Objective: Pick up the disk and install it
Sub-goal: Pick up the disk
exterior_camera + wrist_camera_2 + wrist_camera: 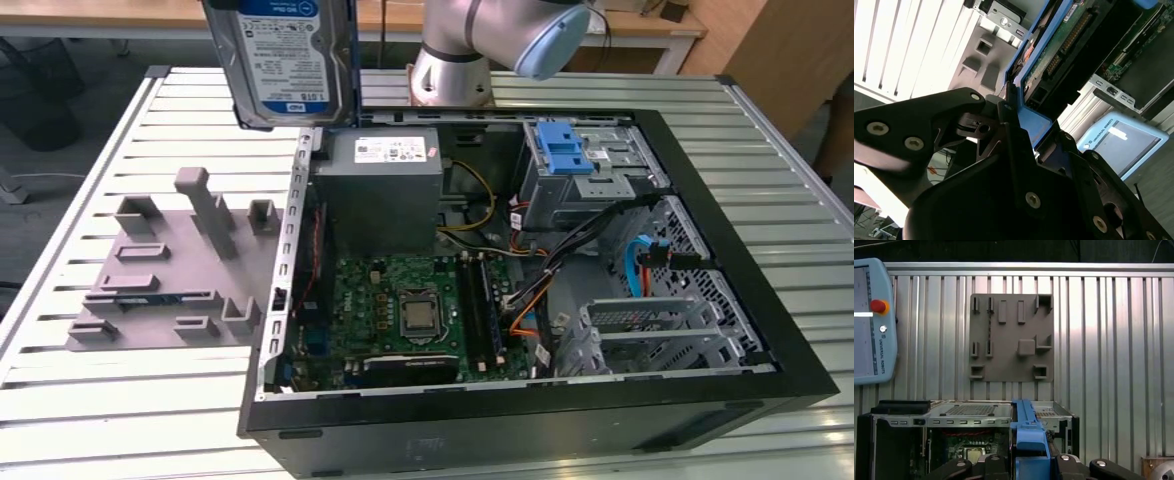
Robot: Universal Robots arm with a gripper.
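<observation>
Exterior view. The disk (287, 60) hangs upright in the air at 11 o'clock, label side to the camera, a blue rail down its edge. It is clear of the counter (80, 400) and above the rear corner of the open computer case (534, 420). The robot arm (467, 45) stands at 12 o'clock behind the case. Inside the case, the grey power supply (387, 190) sits toward 12, the motherboard (414, 310) toward 6, and the drive bay with its blue latch (561, 150) toward 1. A grey fixture plate (174, 270) lies on the counter at 9 o'clock of the case, just beside it.

Second wrist view. The end effector (1021, 125) is clenched on the disk (1064, 45), its black fingers (966, 125) pressing the blue rail from both sides. The circuit-board face of the disk is exposed. A teach pendant (1124, 145) lies beyond.

First wrist view. The end effector (1029, 462) grasps the disk (1029, 435), seen edge-on as a blue rail. The open case (954, 435), fixture plate (1011, 337) and pendant (869, 320) lie below on the counter (1114, 340).
</observation>
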